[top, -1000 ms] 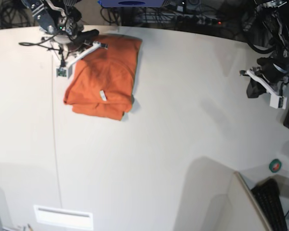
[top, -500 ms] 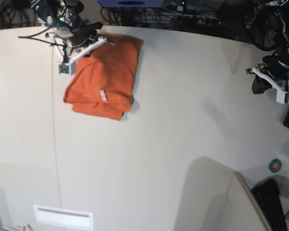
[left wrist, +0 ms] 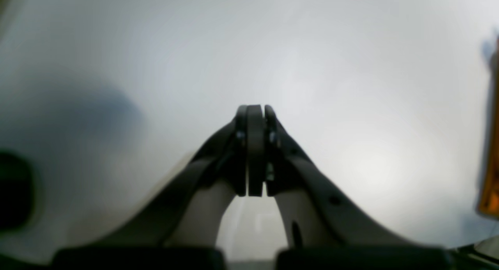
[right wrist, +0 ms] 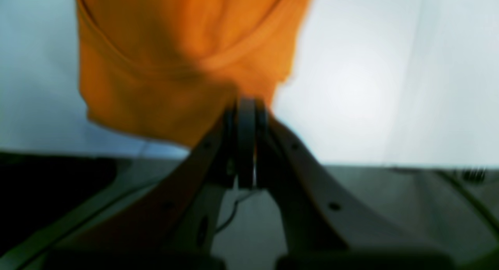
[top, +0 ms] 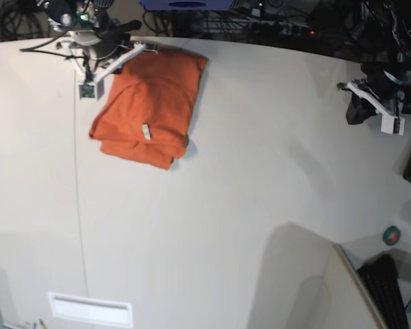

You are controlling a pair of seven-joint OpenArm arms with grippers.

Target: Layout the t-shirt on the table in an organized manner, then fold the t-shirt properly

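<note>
The orange t-shirt lies folded into a compact rectangle at the far left of the white table, with its small white tag facing up. My right gripper is shut, its tips at the shirt's far-left corner. In the right wrist view the shut right gripper overlaps the edge of the t-shirt; I see no cloth between the jaws. My left gripper hangs shut and empty over the table's far right. The left wrist view shows that left gripper above bare table, with an orange sliver of the t-shirt at the right edge.
A thin seam runs down the table's left side, with a white label near the front edge. A green tape roll, a beige panel and a keyboard are at the front right. Cables line the far edge.
My right gripper has drawn back toward the far edge, and the shirt's far-left corner shifted slightly with it. The left arm has moved a little toward the far edge and stays shut.
</note>
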